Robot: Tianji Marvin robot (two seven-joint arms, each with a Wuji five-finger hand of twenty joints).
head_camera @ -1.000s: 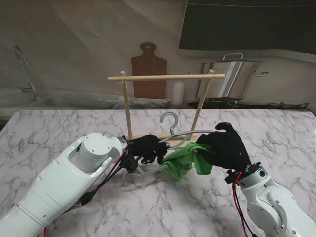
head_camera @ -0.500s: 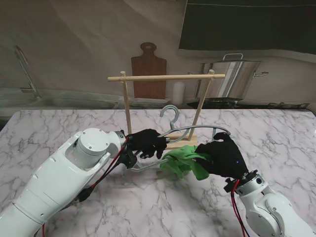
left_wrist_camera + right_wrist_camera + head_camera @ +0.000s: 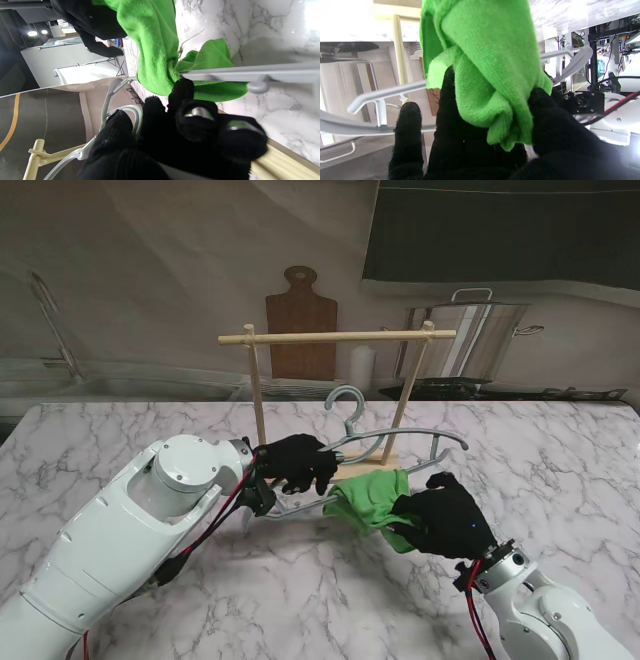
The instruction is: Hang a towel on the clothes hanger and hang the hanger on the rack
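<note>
The left hand [image 3: 296, 462] has its fingers closed around the grey hanger [image 3: 400, 443], near the wooden rack [image 3: 338, 337]. The right hand [image 3: 445, 520] grips the green towel [image 3: 368, 496], which drapes over the hanger's bar.

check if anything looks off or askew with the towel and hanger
The green cloth towel is bunched in a wad over the grey plastic hanger's lower bar, not spread flat. The hanger is tilted, off the wooden rack.

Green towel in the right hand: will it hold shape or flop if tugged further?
Likely floppy: the green towel sags over the hanger bar in bunched folds. Probably light. Its knit looks grippy, so the right hand should hold it.
</note>
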